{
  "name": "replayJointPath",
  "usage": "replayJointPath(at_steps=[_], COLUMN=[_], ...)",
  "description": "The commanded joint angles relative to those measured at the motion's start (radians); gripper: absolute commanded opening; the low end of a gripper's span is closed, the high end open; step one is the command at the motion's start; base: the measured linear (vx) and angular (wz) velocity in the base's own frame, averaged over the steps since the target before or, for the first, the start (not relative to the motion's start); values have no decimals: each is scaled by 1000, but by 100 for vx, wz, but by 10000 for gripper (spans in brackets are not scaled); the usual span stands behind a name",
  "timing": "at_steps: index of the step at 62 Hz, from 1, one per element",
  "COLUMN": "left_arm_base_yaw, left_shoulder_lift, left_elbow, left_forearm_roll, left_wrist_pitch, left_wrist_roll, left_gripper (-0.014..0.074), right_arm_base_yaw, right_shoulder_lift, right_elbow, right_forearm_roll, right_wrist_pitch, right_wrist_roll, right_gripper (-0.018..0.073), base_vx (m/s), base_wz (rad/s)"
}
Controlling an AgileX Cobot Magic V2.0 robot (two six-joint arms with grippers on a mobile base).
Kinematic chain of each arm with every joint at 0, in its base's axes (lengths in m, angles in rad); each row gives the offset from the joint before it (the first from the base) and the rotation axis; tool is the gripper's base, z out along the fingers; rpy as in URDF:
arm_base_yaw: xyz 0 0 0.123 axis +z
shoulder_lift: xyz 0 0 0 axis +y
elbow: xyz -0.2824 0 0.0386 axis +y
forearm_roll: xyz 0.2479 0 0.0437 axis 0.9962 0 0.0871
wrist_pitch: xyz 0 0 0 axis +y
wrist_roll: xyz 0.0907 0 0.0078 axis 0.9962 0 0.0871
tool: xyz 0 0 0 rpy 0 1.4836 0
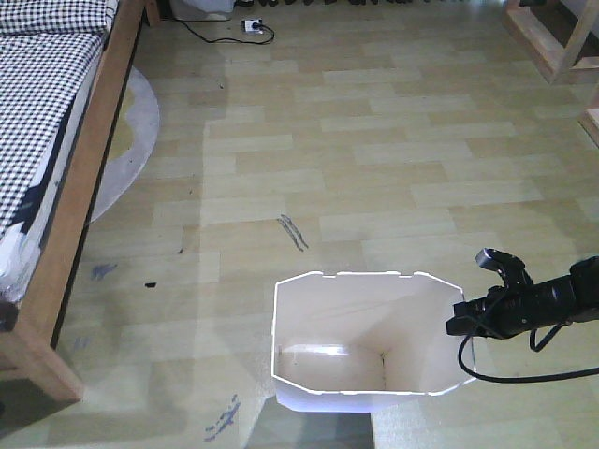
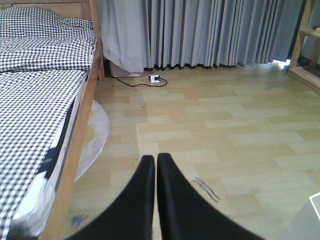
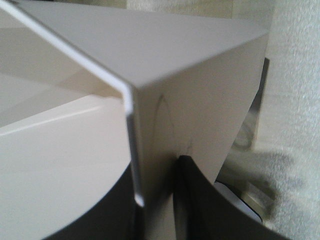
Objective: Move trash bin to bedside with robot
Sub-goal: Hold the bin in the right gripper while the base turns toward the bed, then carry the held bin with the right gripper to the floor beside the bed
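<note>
Two black fingers (image 3: 197,200) of your right gripper (image 3: 155,175) straddle the trash bin (image 3: 200,90) at a corner of its rim, one inside and one outside, clamped onto the thin wall. That grip looks chosen so you can drag or lift the bin by its edge, since the smooth tapering sides offer nothing else to hold. Your left gripper (image 2: 154,161) is pressed closed on nothing and points out over the floor (image 2: 225,130), apparently kept clear of the work.

Seen from the front, the bin (image 1: 356,309) stands upright on the floor near the bottom of the view, well apart from the bed (image 1: 89,168) at the left. It is white, glossy plastic, cream inside, with a clipped-corner rectangular rim. The floor is pale wood-look planking with a few dark scuffs. The bed has a light brown wooden frame and small black-and-white checked bedding, and a round pale rug (image 1: 131,140) lies partly under it. Grey pleated curtains (image 2: 210,30) hang beyond.
</note>
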Motion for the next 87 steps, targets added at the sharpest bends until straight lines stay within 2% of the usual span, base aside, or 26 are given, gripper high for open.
replayJointPath(at_steps=[1, 87], left_arm_base_yaw=[-6, -6], left_shoulder_lift=[-12, -12], left_elbow=[19, 19], left_forearm_roll=[-2, -2], left_wrist_pitch=[-69, -69], left_wrist_roll=[-4, -4], left_gripper=[-6, -6], right_arm_base_yaw=[-3, -3], right_shoulder_lift=[-73, -73], right_elbow=[-7, -7], right_forearm_roll=[42, 42], right_wrist_pitch=[234, 237], right_wrist_roll=[-6, -6], right_gripper=[-5, -5], base_vx=[34, 29], base_wz=[-3, 4])
